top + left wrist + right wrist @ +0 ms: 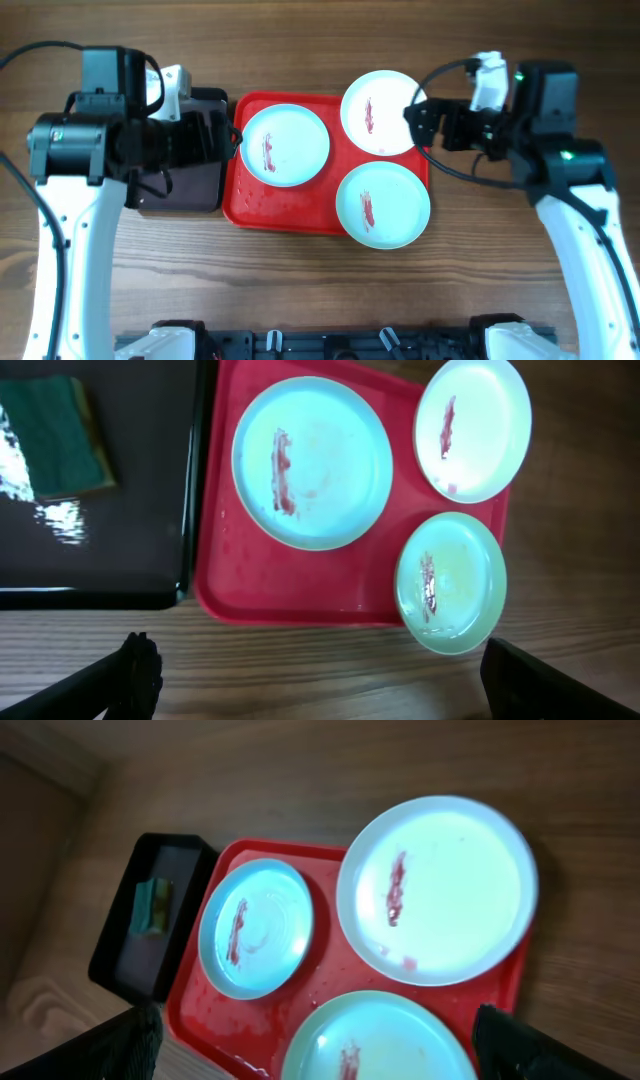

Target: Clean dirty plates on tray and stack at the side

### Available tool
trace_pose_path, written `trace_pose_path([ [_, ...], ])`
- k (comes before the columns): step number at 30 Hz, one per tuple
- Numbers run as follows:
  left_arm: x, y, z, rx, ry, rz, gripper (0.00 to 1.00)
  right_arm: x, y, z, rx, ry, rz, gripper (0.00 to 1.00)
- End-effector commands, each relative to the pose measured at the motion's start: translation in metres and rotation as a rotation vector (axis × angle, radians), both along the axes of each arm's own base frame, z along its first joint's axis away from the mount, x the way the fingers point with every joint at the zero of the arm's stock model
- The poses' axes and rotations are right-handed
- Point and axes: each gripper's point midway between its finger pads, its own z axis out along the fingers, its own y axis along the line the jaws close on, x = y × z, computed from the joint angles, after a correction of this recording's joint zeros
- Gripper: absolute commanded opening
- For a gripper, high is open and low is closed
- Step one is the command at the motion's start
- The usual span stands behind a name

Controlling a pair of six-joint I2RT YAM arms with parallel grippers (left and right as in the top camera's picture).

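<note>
The red tray [250, 205] lies mid-table with three plates on it, each with a red smear. A pale blue plate [285, 145] is at its left, a white plate [380, 112] overhangs the far right corner, and a mint plate [383, 203] overhangs the near right corner. My left gripper [228, 137] hovers open at the tray's left edge, holding nothing. The left wrist view shows all three plates [312, 460] beyond the wide-apart fingers [130, 680]. My right gripper [415, 120] stands open at the white plate's right rim, empty; its fingers [540, 1045] frame the tray [330, 965].
A smaller black tray [185, 190] sits directly left of the red one, partly under my left arm. It holds a green sponge [55, 440] and a shiny wet patch. Bare wooden table surrounds both trays.
</note>
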Motion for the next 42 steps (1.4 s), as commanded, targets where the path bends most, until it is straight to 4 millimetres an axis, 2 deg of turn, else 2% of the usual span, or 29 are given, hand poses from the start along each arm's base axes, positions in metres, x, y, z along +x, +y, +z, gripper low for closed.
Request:
trace_pose_path([
  [1, 0.014, 0.017, -0.007, 0.03, 0.038, 0.174, 1.0, 0.009, 0.024, -0.014, 0.004, 0.052, 0.012, 1.0],
  [3, 0.022, 0.058, -0.024, 0.164, 0.089, 0.394, 1.0, 0.015, 0.035, -0.027, -0.028, 0.068, 0.005, 1.0],
  [5, 0.03, 0.081, -0.04, 0.247, 0.131, 0.481, 1.0, 0.018, 0.048, -0.035, -0.042, 0.07, 0.032, 0.99],
  [10, 0.053, 0.111, -0.088, 0.345, 0.236, 0.556, 0.95, 0.017, 0.075, -0.048, -0.06, 0.075, 0.088, 0.96],
  [12, 0.066, 0.12, -0.108, 0.352, 0.261, 0.575, 0.92, 0.018, 0.077, -0.052, -0.075, 0.084, 0.062, 0.96],
  [16, 0.088, 0.137, -0.147, 0.353, 0.296, 0.609, 0.72, 0.02, 0.076, -0.055, -0.091, 0.096, 0.009, 0.96],
  [18, 0.094, 0.144, -0.162, 0.355, 0.309, 0.619, 0.7, 0.021, 0.077, -0.055, -0.081, 0.103, -0.003, 0.96],
  [22, 0.104, 0.152, -0.186, 0.36, 0.325, 0.615, 0.7, 0.02, 0.077, -0.056, -0.077, 0.111, -0.008, 0.96],
  [28, 0.12, 0.153, -0.219, 0.384, 0.326, 0.502, 0.73, 0.016, 0.075, -0.059, -0.082, 0.136, -0.013, 0.96],
  [32, 0.123, 0.153, -0.231, 0.383, 0.333, 0.501, 0.72, 0.015, 0.074, -0.06, -0.085, 0.143, -0.013, 0.96],
  [38, 0.125, 0.138, -0.245, 0.298, 0.355, 0.473, 0.6, 0.015, 0.074, -0.061, -0.077, 0.151, -0.024, 0.96],
  [42, 0.126, 0.136, -0.25, 0.285, 0.348, 0.47, 0.57, 0.013, 0.074, -0.062, -0.079, 0.161, -0.026, 0.96],
])
